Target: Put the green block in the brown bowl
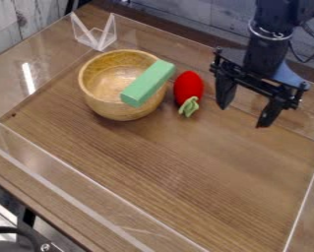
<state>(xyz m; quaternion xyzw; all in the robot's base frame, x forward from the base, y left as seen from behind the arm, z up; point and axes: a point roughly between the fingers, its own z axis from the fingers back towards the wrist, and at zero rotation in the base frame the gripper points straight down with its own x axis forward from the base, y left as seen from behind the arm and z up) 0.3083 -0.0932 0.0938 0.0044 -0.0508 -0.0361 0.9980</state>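
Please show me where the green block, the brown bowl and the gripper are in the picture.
green block (148, 83): camera view, middle of its flat top face, resting on the bowl's rim.
brown bowl (94, 95): camera view, left part of its thick rim.
gripper (247, 102): camera view, midway between its two open fingertips.

Arm cut off at top edge; green block underside hidden

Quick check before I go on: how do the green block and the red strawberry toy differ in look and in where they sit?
The green block is a flat, plain light-green slab; the strawberry toy is rounded and red with green leaves at its lower end. The block lies tilted across the brown bowl's right rim; the toy lies on the table just right of the bowl. Both sit left of the open gripper, which holds neither.
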